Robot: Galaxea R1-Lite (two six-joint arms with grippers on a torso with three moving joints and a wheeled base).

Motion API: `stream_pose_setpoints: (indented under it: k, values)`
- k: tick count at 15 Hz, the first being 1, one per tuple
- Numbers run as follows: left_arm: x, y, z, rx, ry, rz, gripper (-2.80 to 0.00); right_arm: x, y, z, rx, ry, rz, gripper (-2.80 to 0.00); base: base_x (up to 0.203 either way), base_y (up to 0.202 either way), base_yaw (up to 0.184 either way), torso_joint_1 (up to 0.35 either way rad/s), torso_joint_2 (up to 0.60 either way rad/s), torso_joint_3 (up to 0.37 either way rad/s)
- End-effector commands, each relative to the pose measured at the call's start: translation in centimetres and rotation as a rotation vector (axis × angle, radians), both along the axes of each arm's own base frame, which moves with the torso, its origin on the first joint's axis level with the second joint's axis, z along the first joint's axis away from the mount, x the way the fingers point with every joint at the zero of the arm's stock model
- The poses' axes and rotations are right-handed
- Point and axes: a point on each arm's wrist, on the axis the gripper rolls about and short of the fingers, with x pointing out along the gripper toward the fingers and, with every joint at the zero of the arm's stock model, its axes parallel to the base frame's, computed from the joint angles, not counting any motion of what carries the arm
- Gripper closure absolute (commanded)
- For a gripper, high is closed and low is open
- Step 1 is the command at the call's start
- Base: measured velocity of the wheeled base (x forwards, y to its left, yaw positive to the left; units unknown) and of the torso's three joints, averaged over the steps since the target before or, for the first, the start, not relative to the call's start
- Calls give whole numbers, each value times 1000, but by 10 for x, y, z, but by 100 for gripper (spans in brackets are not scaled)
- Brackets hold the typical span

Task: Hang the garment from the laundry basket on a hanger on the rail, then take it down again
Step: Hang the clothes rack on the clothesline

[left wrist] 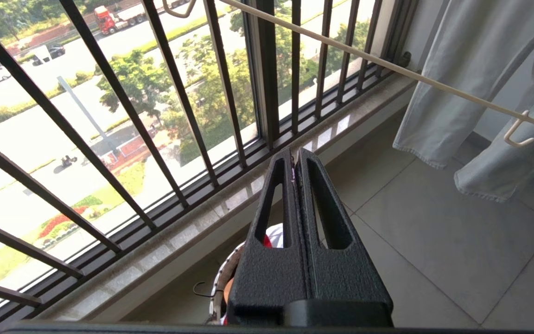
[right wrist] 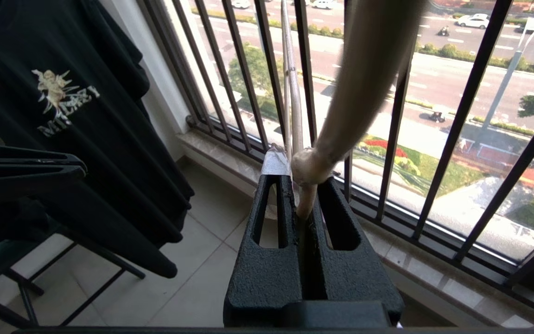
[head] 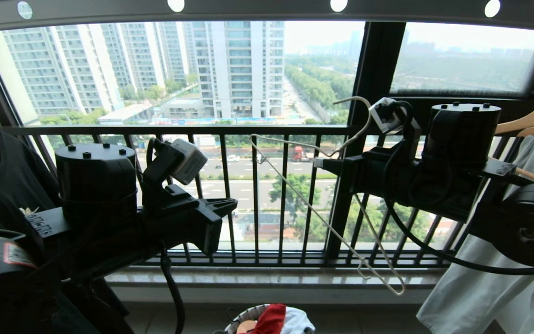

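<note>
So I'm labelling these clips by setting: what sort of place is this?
Most likely an enclosed high-rise apartment balcony used for drying laundry: a barred window railing overlooking towers and a road far below, an overhead rail, and clothes hanging on wooden hangers.

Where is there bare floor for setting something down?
Bare tiles lie between the window sill and the pale grey-green garment. The laundry basket crowds the spot below the sill; the black T-shirt and stand legs crowd the left.

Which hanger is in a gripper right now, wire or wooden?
The thin white wire hanger: the right gripper is shut on its neck, off the rail. The wooden hangers carry the pale garment at far right, ungripped.
</note>
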Motion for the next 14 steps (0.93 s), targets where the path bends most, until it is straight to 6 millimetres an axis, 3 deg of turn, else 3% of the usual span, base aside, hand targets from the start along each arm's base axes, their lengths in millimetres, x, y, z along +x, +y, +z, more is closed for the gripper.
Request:
stream_pose_setpoints:
  k: [1,4,6,8,14]
  values:
    - [-52,31,57,-44,-21,-8,0,-48,-7,33,-42,-33,-66,0,0,0,0,0,0,0]
    - [-80,49,84,-67,-31,-5,0,-71,0,60,-90,-79,-157,0,0,0,0,0,0,0]
    - [-92,57,92,-87,-63,-3,0,-80,-4,79,-104,-86,-249,0,0,0,0,0,0,0]
    - [-96,60,95,-90,-82,-5,0,-92,-10,85,-144,-89,-269,0,0,0,0,0,0,0]
    - [-96,56,93,-88,-73,-27,0,-85,1,92,-207,-133,-319,0,0,0,0,0,0,0]
